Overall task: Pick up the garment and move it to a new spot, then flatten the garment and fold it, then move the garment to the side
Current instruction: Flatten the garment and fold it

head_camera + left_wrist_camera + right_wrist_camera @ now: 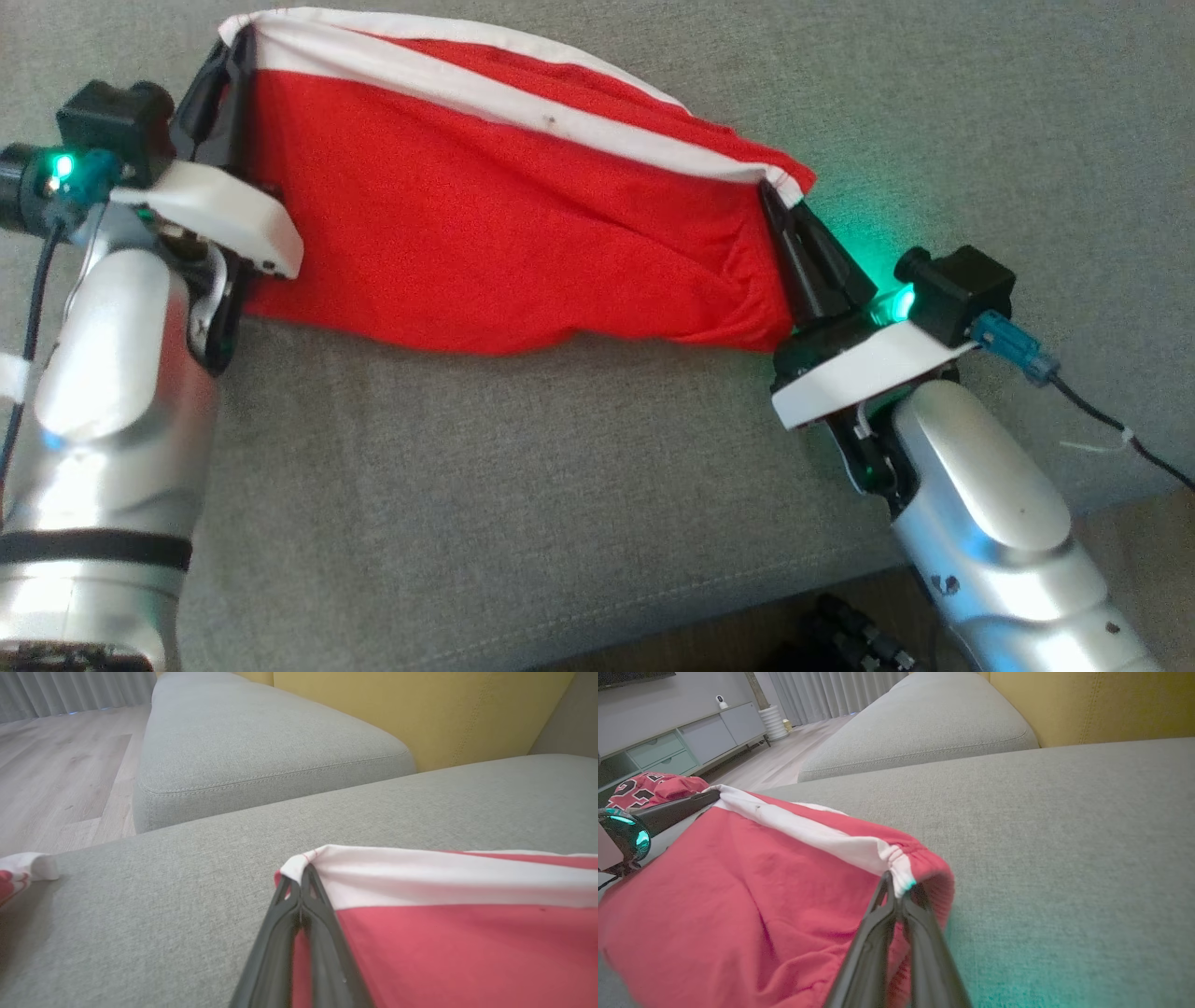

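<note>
Holding: left gripper point(302, 873) and right gripper point(893, 881) each clamp one end of the garment point(485, 215), fingers pressed together with cloth pinched between them.
Garment: red with a white band, it is stretched between the two grippers over the grey sofa seat point(560, 485). The band runs taut along the far edge and the red cloth sags toward the robot, its lower edge apparently resting on the seat.
Left end: pinched at the band's corner, at the upper left of the head view.
Right end: pinched where the band puckers, nearer the robot than the left end.
Second cloth point(649, 788): red with a black-and-white print, bunched beyond the left gripper near the seat's edge.
Surroundings: yellow backrest point(420, 709), wooden floor point(56, 765), pale cabinet point(691, 737).
</note>
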You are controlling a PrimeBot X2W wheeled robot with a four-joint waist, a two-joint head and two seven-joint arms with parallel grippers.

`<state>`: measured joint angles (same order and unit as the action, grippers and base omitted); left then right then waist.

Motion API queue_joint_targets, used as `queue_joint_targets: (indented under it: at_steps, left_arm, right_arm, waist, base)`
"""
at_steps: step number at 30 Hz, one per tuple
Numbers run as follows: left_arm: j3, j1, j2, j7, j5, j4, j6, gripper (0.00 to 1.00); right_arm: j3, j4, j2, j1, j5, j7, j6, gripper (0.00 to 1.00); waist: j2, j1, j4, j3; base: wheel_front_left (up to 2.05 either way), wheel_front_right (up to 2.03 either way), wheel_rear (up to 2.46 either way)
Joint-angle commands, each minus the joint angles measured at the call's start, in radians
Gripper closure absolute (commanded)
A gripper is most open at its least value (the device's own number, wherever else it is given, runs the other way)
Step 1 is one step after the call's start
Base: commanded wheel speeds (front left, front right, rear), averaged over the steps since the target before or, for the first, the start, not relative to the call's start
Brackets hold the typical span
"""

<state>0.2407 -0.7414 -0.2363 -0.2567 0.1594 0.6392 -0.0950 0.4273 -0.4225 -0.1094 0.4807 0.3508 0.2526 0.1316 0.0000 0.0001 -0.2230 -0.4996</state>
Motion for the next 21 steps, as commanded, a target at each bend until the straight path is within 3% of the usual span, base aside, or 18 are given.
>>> queue_joint_targets:
  at_steps: [1,5,7,8,9,10,11,21]
  left_arm:
    - [-0.037,-0.048,-0.028,-0.005,-0.012,-0.007,0.011,1.0]
    - [-0.024,-0.09,-0.029,-0.005,-0.017,0.053,0.008,1.0]
    - [-0.019,-0.11,-0.028,-0.003,-0.016,0.081,0.006,0.99]
    - [-0.017,-0.12,-0.028,-0.003,-0.016,0.094,0.006,0.75]
    - [-0.015,-0.129,-0.028,-0.003,-0.015,0.104,0.005,0.57]
    - [-0.014,-0.136,-0.026,-0.003,-0.013,0.114,0.004,0.2]
    - [-0.012,-0.141,-0.024,-0.003,-0.011,0.123,0.003,0.0]
    - [-0.005,-0.073,-0.016,0.014,0.054,0.118,-0.019,0.0]
  right_arm:
    - [0.006,0.021,0.013,0.013,-0.008,0.009,-0.001,1.0]
    - [-0.004,0.02,0.025,0.032,-0.017,0.009,-0.001,1.0]
    - [-0.012,0.02,0.031,0.037,-0.023,0.009,-0.001,0.62]
    - [-0.019,0.021,0.034,0.038,-0.026,0.009,-0.001,0.43]
    - [-0.023,0.021,0.037,0.039,-0.03,0.009,-0.001,0.12]
    - [-0.027,0.021,0.039,0.039,-0.033,0.009,-0.001,0.0]
    - [-0.03,0.02,0.042,0.037,-0.037,0.009,-0.001,0.0]
    - [-0.107,0.039,0.049,-0.057,-0.083,0.008,-0.001,0.0]
  waist:
    - [0.0,-0.0001,-0.002,-0.001]
    - [0.0,-0.0001,-0.008,-0.005]
    - [0.0,-0.0001,-0.01,-0.006]
    - [0.0,-0.0001,-0.011,-0.006]
    - [0.0,-0.0001,-0.011,-0.005]
    - [0.0,-0.0001,-0.01,-0.003]
    - [0.0,-0.0001,-0.009,0.0]
    - [0.0,-0.0001,0.024,0.086]
  base:
    - [0.0,0.0,0.0]
    - [0.0,0.0,0.0]
    - [0.0,0.0,0.0]
    - [0.0,0.0,0.0]
    - [0.0,0.0,0.0]
    - [0.0,0.0,0.0]
    - [0.0,0.0,0.0]
    - [0.0,0.0,0.0]
